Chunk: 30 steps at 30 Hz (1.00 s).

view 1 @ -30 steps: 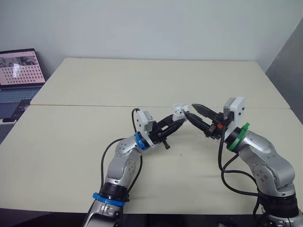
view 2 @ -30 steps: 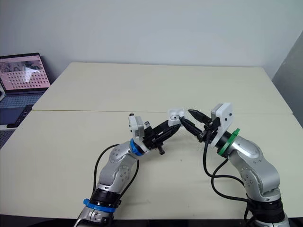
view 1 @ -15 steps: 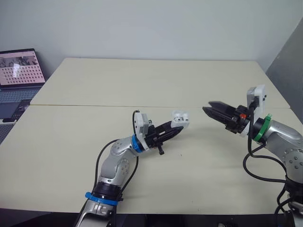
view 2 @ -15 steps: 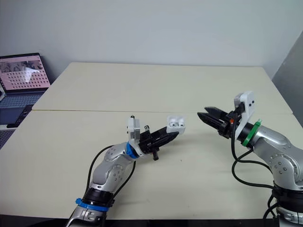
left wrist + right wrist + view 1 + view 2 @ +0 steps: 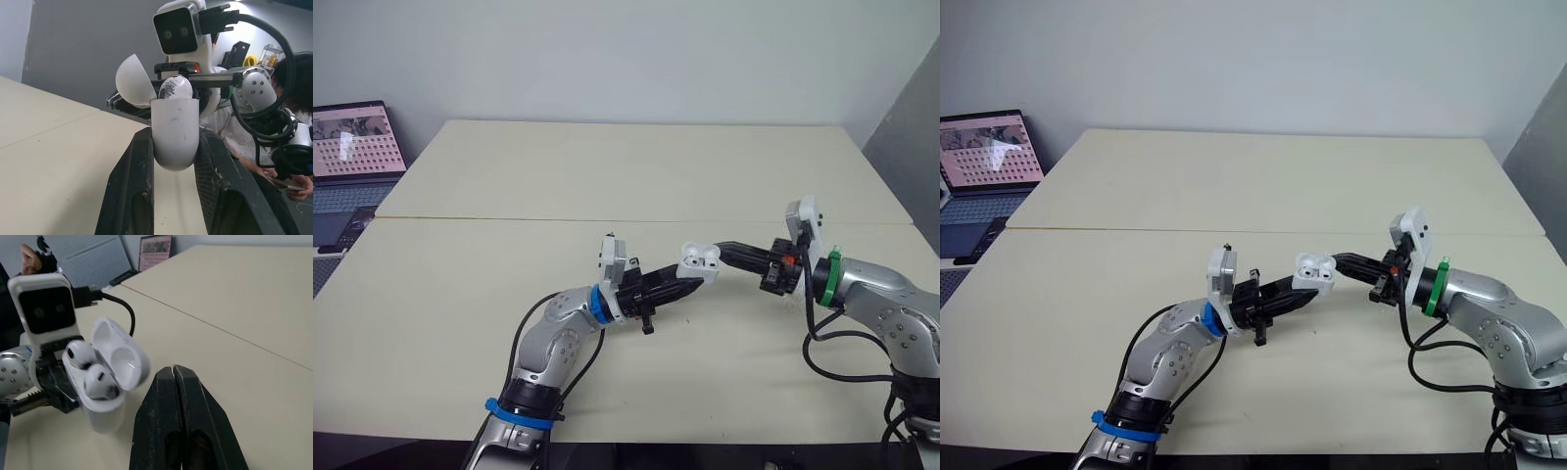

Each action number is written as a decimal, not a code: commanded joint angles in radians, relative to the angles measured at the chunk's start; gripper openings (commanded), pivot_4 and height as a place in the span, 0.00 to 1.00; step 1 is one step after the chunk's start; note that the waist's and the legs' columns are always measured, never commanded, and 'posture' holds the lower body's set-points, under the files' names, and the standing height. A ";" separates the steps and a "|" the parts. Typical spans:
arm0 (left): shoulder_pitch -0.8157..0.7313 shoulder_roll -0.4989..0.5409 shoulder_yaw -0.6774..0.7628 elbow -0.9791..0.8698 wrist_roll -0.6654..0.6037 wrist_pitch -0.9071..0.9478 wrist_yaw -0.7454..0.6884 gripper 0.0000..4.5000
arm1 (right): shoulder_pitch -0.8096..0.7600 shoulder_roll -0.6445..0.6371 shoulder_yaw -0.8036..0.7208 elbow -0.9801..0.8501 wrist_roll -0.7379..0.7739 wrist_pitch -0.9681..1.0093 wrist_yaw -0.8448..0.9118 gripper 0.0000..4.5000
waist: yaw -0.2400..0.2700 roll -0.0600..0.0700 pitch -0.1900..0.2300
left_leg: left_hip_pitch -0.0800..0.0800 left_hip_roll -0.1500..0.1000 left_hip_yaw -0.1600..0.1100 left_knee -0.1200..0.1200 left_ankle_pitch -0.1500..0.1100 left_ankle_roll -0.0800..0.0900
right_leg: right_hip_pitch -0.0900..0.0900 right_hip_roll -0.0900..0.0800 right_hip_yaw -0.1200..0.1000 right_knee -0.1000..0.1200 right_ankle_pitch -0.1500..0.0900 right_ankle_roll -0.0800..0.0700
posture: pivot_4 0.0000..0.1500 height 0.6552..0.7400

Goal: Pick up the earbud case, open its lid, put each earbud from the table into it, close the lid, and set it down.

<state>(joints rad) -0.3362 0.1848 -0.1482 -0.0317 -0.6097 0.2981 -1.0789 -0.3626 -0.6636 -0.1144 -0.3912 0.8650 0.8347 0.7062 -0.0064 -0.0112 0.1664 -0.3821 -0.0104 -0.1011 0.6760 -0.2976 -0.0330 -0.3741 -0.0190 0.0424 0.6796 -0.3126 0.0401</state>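
Earbud case, lid open, both earbuds seated, clamped in my left gripper. My right gripper pinched closed, empty, tips beside lid. Open table all round.

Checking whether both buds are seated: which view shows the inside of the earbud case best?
The right wrist view: it looks into the open earbud case, both earbuds in their sockets. The left wrist view shows its outer shell in the left tool and one bud's top. The eye views show it from afar.
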 commanded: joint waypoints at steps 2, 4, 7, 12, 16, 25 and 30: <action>0.009 0.001 0.008 -0.033 -0.003 -0.014 0.000 0.17 | 0.002 -0.009 -0.052 -0.054 0.047 -0.018 0.036 0.01 | 0.001 0.000 0.000 | 0.000 0.000 0.000 0.000 0.000 0.000 | 0.000 0.000 0.000 0.000 0.000 0.000 | 1.00 1.00; 0.011 -0.002 0.006 -0.030 0.000 -0.018 0.001 0.17 | 0.012 -0.014 -0.058 -0.065 0.059 -0.014 0.048 0.01 | 0.002 0.000 0.000 | 0.000 0.000 0.000 0.000 0.000 0.000 | 0.000 0.000 0.000 0.000 0.000 0.000 | 1.00 1.00; 0.012 -0.006 0.005 -0.027 0.004 -0.022 0.003 0.17 | 0.020 -0.018 -0.065 -0.078 0.072 -0.010 0.057 0.01 | 0.002 0.000 0.000 | 0.000 0.000 0.000 0.000 0.000 0.000 | 0.000 0.000 0.000 0.000 0.000 0.000 | 1.00 1.00; 0.017 -0.008 0.004 -0.026 0.008 -0.025 0.004 0.17 | 0.040 -0.037 -0.068 -0.092 0.086 -0.009 0.079 0.01 | 0.002 0.000 0.000 | 0.000 0.000 0.000 0.000 0.000 0.000 | 0.000 0.000 0.000 0.000 0.000 0.000 | 1.00 1.00; 0.020 -0.005 0.005 -0.023 0.011 -0.026 0.004 0.17 | 0.045 -0.042 -0.069 -0.095 0.090 -0.010 0.083 0.01 | 0.002 0.000 0.000 | 0.000 0.000 0.000 0.000 0.000 0.000 | 0.000 0.000 0.000 0.000 0.000 0.000 | 1.00 1.00; 0.002 0.022 -0.008 -0.004 0.093 0.101 0.170 0.17 | 0.109 -0.063 -0.076 -0.063 -0.045 -0.076 0.033 0.01 | 0.002 0.000 0.000 | 0.000 0.000 0.000 0.000 0.000 0.000 | 0.000 0.000 0.000 0.000 0.000 0.000 | 1.00 1.00; -0.040 0.082 -0.055 0.005 0.176 0.247 0.247 0.17 | 0.266 -0.113 -0.076 -0.047 -0.214 -0.192 0.044 0.01 | 0.004 0.000 0.000 | 0.000 -0.001 0.000 0.000 0.000 0.000 | 0.000 0.000 0.000 0.000 0.000 0.000 | 1.00 1.00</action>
<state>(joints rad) -0.3508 0.2494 -0.1765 -0.0183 -0.4633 0.5046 -0.8499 -0.1208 -0.7542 -0.1684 -0.4269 0.7029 0.6996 0.7411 -0.0027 -0.0114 0.1666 -0.3825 -0.0110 -0.1014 0.6760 -0.2976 -0.0330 -0.3741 -0.0193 0.0422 0.6792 -0.3127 0.0402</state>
